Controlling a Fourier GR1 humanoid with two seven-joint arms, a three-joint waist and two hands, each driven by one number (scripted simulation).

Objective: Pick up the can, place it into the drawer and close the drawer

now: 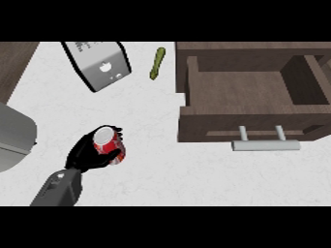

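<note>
Looking down, we see the white worktop (161,169) filling most of the frame, with the open wooden drawer (254,92) at the upper right, its metal handle (264,144) facing the lower edge, and a grey rounded object (4,133) at the left edge. Toward the upper left lies a tilted silver appliance (100,65) with a black rim, and beside it, at the upper centre, a thin green vegetable (157,63). Our left hand (90,154), in the lower left, has its fingers curled round the red can (108,144), well apart from the drawer.
</note>
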